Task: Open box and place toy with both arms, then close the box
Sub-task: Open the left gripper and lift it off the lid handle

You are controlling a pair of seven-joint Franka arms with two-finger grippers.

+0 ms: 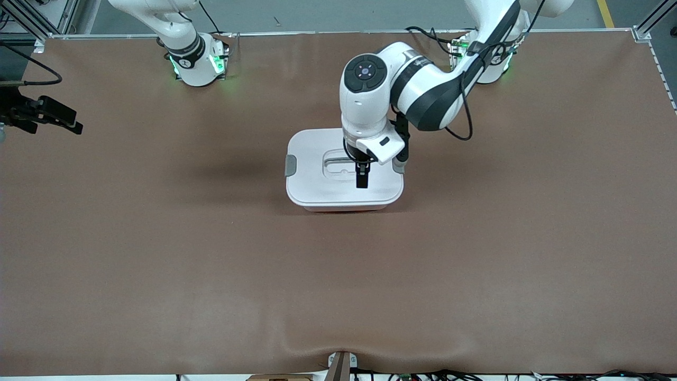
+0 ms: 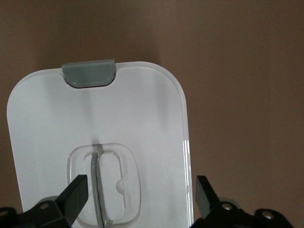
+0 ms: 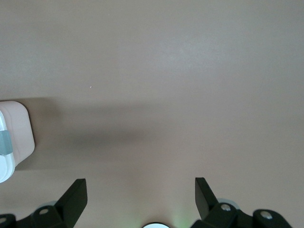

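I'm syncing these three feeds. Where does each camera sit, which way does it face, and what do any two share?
Front view: high across the table, facing both bases; shows the box, the left end effector over its lid, and the right end effector waiting at the table's edge.
Left wrist view: looks down on the lid between open fingers.
Right wrist view: looks down on bare table; open fingers, box corner.
All three share the box.

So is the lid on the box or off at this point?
On. The white lid sits flat over the box, edges lined up all round. The left tool hovers open over the lid's handle, holding nothing.
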